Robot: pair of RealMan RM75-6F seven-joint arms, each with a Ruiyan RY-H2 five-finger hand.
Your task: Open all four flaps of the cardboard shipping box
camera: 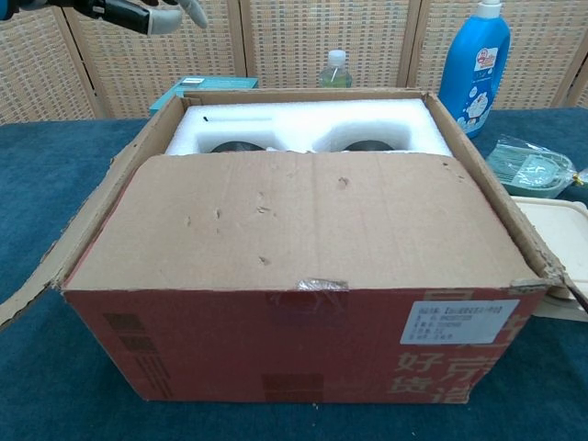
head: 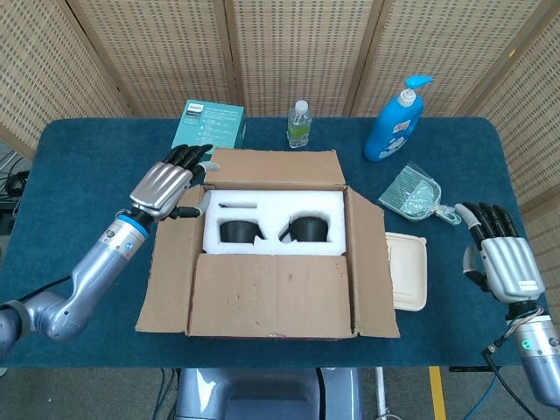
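Blue cloth is covering the bench (head: 79,175), with wicker screens (head: 289,52) standing behind it. Nearest the robot, the box (head: 271,254) is sitting mid-bench; its near flap (head: 269,296) is lying flat over the front part of the opening, while the left flap (head: 173,254) and right flap (head: 372,262) are splaying outward. Inside, white foam (head: 273,219) is showing two dark round items in its hollows. At the right edge the right hand (head: 500,254) is hovering above the bench, fingers (head: 488,217) released and grasping nothing. Beside the box's right side a cream lidded container (head: 407,269) is lying, and beyond it a clear bag (head: 413,194). The left hand (head: 168,185) is hanging over the box's far left corner, fingers (head: 188,157) extended and holding nothing. The far flap (head: 273,168) is leaning back. Beyond are standing a teal carton (head: 210,124), a small bottle (head: 299,124) and a blue pump bottle (head: 395,122).
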